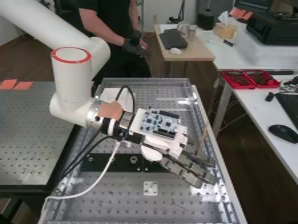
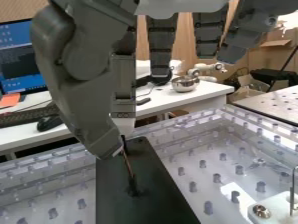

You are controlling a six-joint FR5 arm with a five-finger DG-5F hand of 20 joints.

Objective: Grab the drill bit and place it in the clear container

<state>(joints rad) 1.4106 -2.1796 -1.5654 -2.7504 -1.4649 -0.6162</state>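
And here the hand (image 1: 189, 171) is narrowing to a pinch, seemingly holding the drill bit (image 2: 128, 162) near its upper end, though that contact is hard to make out. The bit is standing upright in the dark plate (image 2: 156, 202), likely light, stiff and slick, easily twisting; the upper shank is looking the safest grip. The wrist view is giving us thumb and bit in profile; the high view is adding the circuit board (image 1: 159, 122) on the hand's back.
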